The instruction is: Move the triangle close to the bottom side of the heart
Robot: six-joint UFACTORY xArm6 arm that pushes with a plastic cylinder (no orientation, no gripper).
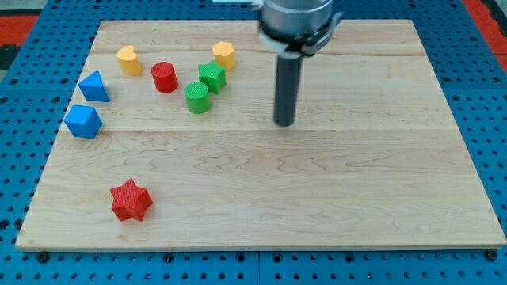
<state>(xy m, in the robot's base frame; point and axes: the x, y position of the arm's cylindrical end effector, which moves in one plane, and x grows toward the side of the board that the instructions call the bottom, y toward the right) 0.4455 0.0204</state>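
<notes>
The blue triangle (pixel 94 86) lies near the board's left edge. The yellow heart (pixel 128 59) sits just above and to the right of it, a short gap apart. My tip (pixel 284 123) rests on the board right of centre. It is far to the right of both blocks and touches no block.
A blue block (pixel 82 121) lies just below the triangle. A red cylinder (pixel 164 77), a green cylinder (pixel 197 97), a green star (pixel 212 77) and a yellow hexagon (pixel 224 55) cluster between heart and tip. A red star (pixel 131 199) lies at the lower left of the wooden board (pixel 333 198).
</notes>
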